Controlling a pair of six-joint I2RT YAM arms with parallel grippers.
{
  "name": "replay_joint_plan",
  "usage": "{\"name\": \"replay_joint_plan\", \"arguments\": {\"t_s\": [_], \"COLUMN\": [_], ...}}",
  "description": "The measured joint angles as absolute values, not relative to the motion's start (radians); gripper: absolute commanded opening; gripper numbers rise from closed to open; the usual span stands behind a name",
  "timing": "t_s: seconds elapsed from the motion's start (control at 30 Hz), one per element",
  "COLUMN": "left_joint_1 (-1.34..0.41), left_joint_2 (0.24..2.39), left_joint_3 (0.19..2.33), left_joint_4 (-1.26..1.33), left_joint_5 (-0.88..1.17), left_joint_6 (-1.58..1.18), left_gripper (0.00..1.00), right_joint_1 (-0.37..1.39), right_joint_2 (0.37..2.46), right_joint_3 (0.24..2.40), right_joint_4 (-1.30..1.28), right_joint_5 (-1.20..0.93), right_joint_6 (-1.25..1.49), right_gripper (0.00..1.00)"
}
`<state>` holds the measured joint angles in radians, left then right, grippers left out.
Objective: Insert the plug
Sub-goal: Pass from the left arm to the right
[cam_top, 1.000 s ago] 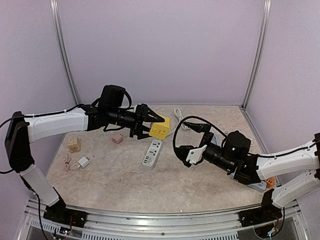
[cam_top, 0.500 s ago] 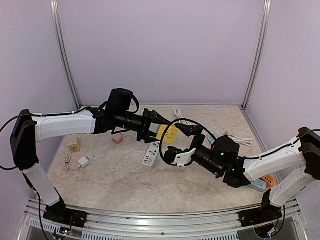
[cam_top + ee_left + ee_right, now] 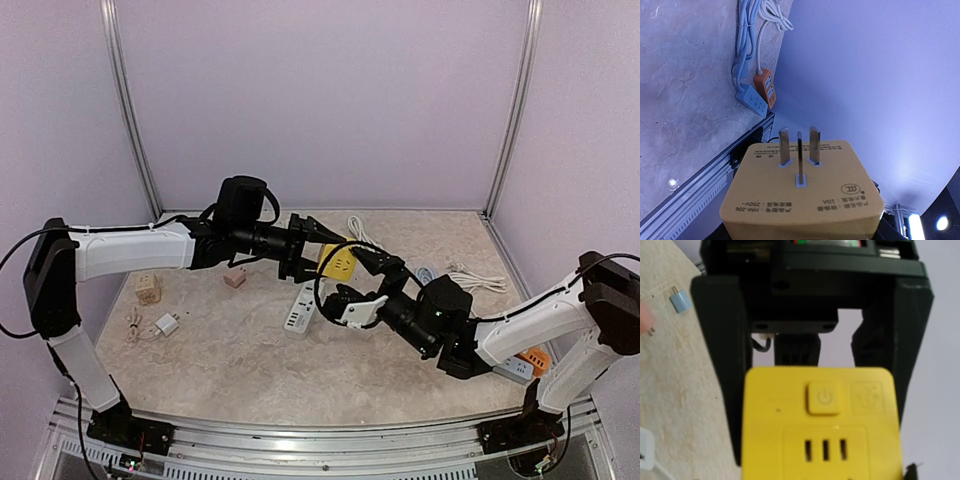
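Observation:
My left gripper [image 3: 322,250] is shut on the yellow cube plug [image 3: 340,265] and holds it in the air over the middle of the table. In the left wrist view the plug [image 3: 800,185] fills the bottom, its three metal prongs [image 3: 799,150] pointing up in the picture. My right gripper [image 3: 346,280] is open, one finger on each side of the plug's free end. In the right wrist view the plug's face [image 3: 820,430], with a power button and slots, is close up, and the left gripper's black fingers [image 3: 717,365] are behind it. A white power strip [image 3: 303,305] lies on the table just below.
A tan cube adapter [image 3: 148,289], a small pink piece [image 3: 235,279] and a white charger [image 3: 165,324] lie at the left. A white cable [image 3: 355,228] lies at the back, and another [image 3: 475,275] at the right. An orange strip [image 3: 765,87] and a blue strip [image 3: 751,100] lie near the front right edge.
My left arm has carried the yellow plug rightward. My right arm has reached leftward to meet it, and its fingers now straddle the plug and have narrowed.

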<state>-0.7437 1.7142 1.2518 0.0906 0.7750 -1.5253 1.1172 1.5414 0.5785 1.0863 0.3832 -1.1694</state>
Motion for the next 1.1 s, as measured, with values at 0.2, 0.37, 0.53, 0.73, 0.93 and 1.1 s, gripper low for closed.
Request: {"name": "replay_joint_plan", "arguments": {"t_s": [0.2,0.37,0.53,0.73,0.93,1.1], "left_joint_1": [-0.753,-0.761,-0.761,-0.761,-0.76,-0.761], "left_joint_2": [1.731,1.734,1.734,1.735,1.735,1.726], "left_joint_3": [1.252,1.252,1.252,1.251,1.251,1.252], "left_joint_4": [0.111,0.124,0.128,0.12,0.104,0.094], "left_joint_5": [0.782,0.786,0.786,0.778,0.773,0.783], "left_joint_6": [-1.541,-1.544,-1.541,-1.513,-1.491,-1.454], "left_gripper": [0.0,0.0,0.0,0.14,0.73,0.99], "right_joint_1": [1.118,1.118,1.118,1.117,1.118,1.118], "right_joint_2": [1.56,1.562,1.562,1.559,1.545,1.509], "right_joint_3": [0.585,0.594,0.594,0.594,0.594,0.594], "right_joint_4": [1.116,1.122,1.115,1.093,1.064,1.022], "right_joint_5": [0.408,0.413,0.413,0.413,0.41,0.394], "right_joint_6": [-1.174,-1.181,-1.175,-1.158,-1.134,-1.093], "right_gripper": [0.81,0.72,0.59,0.32,0.22,0.21]}}
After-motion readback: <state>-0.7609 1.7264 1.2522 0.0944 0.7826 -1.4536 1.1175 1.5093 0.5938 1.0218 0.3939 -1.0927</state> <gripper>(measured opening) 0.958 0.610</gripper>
